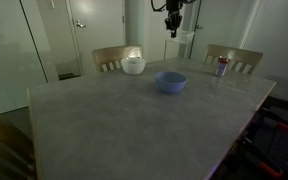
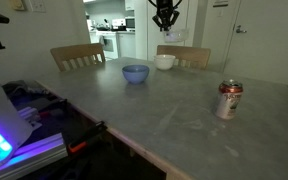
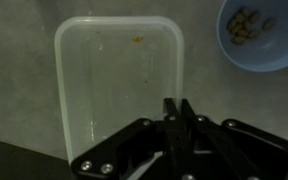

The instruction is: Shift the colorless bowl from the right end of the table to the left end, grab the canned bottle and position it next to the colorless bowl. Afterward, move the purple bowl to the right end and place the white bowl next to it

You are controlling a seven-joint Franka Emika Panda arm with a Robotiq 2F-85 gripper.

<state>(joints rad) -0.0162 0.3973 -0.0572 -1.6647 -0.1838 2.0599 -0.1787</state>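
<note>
The colorless bowl (image 3: pixel 104 90) hangs from the fingers high above the grey tabletop (image 1: pixel 134 120). It fills the middle of the wrist view as a clear, squarish tub with rounded corners, empty but for a few specks on its floor. Its slightly longer side seems to run up and down that picture, though it is close to square. The purple bowl (image 3: pixel 264 35), with small pale bits inside, shows near its upper right corner in that picture, and a strip of bare tabletop shows between the two. The fingers (image 3: pixel 172 115) are pressed together and pinch the tub's wall. Their tips show at the tub's right-hand wall, so the tub hangs mostly to the picture's left of them. In both exterior views the fingers (image 1: pixel 172 30) hang high above the far side of the tabletop, well clear of everything on it. The clear tub itself can be picked out just below them in those views. They also show the white bowl (image 1: pixel 133 66) and the canned bottle (image 1: pixel 221 66) standing well apart, with the purple bowl between them. The grasp straddles the right-hand wall. That thin, see-through wall may flex or slip.
</note>
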